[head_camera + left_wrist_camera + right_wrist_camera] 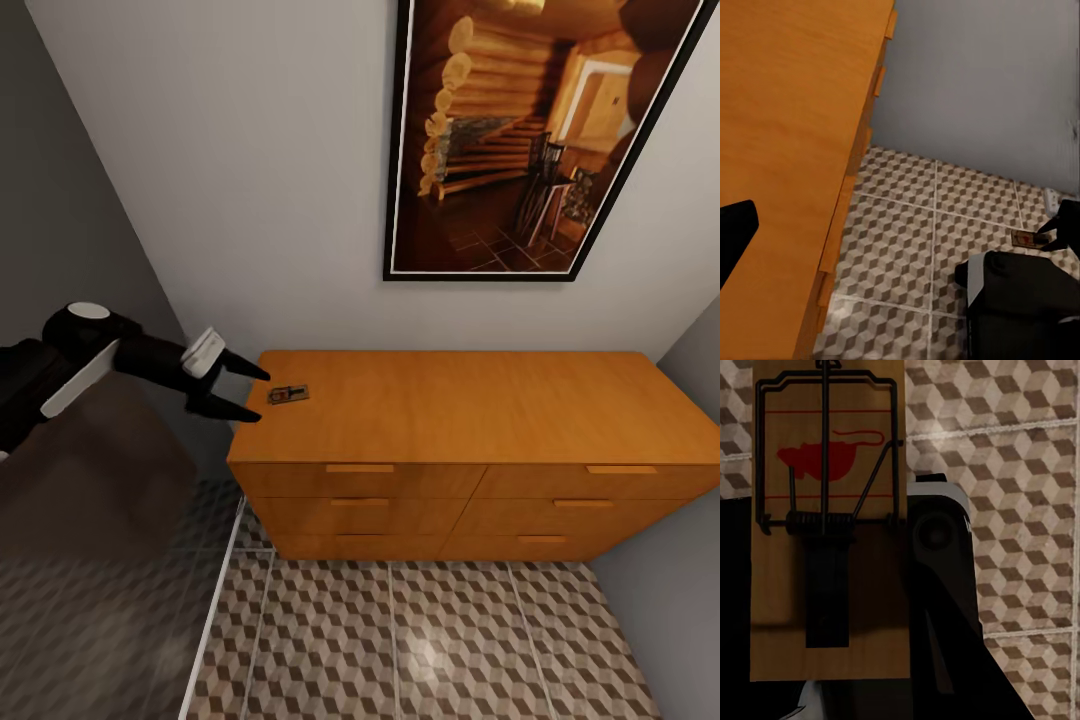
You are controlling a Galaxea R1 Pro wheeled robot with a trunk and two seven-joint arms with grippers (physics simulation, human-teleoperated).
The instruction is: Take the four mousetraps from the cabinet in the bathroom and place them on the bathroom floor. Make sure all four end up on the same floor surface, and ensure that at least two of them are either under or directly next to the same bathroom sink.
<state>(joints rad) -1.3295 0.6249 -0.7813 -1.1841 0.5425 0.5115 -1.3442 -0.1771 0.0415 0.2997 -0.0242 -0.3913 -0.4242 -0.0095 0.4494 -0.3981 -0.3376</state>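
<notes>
Item: one mousetrap (288,394) lay near the cabinet (480,400) top's left end, just beyond our spread-open left gripper (247,392). A second mousetrap (829,521) filled the right wrist view above the tiled bathroom floor (1020,472); its grasp we couldn't tell. Drawers were shut, contents hidden.

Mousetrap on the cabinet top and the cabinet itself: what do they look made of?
Mousetrap: looks like a light wooden slab with dark metal wire parts.
Cabinet: orange-brown wood or veneer, smooth satin finish with faint grain; the render leaves solid or veneer open.
</notes>
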